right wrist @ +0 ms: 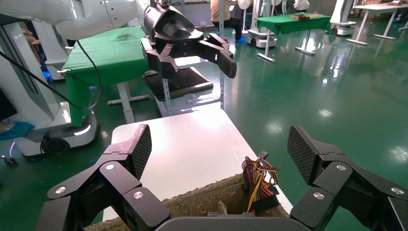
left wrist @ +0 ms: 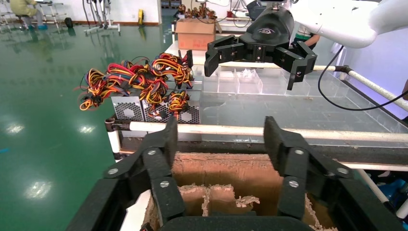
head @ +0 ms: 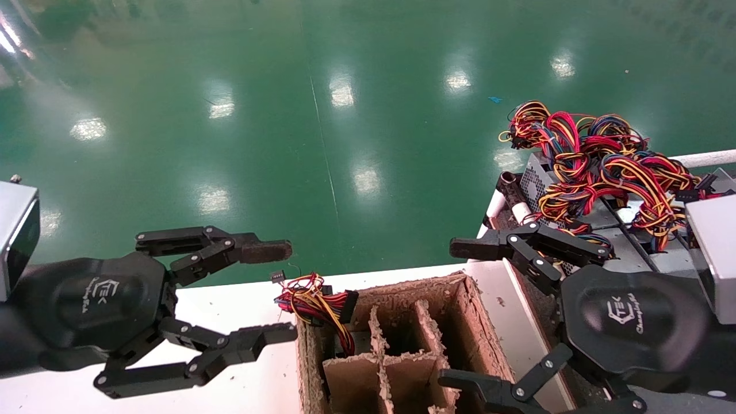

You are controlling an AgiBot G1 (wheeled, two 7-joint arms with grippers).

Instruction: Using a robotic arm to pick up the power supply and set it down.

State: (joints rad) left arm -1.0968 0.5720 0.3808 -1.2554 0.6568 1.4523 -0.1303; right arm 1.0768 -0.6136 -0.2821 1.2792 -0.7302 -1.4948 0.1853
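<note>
Both grippers, left [head: 284, 290] and right [head: 454, 313], hang with fingers spread, the right wide and the left partway, holding nothing, beside the cardboard box [head: 460, 322]. The silver power supply [head: 537, 184] sits far right, mostly hidden under tangled red-yellow wires [head: 598, 167].

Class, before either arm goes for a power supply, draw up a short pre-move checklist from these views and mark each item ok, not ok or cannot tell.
1. Right gripper open, holding nothing: ok.
2. Left gripper partly open, holding nothing: ok.
3. Power supplies visible on the rack by the right arm: ok.
4. Their wire bundles separate: not ok, tangled together.
5. Divided cardboard box has a free compartment: ok; wires hang from one corner cell.
6. Metal casing has a clear grip face: cannot tell.
</note>
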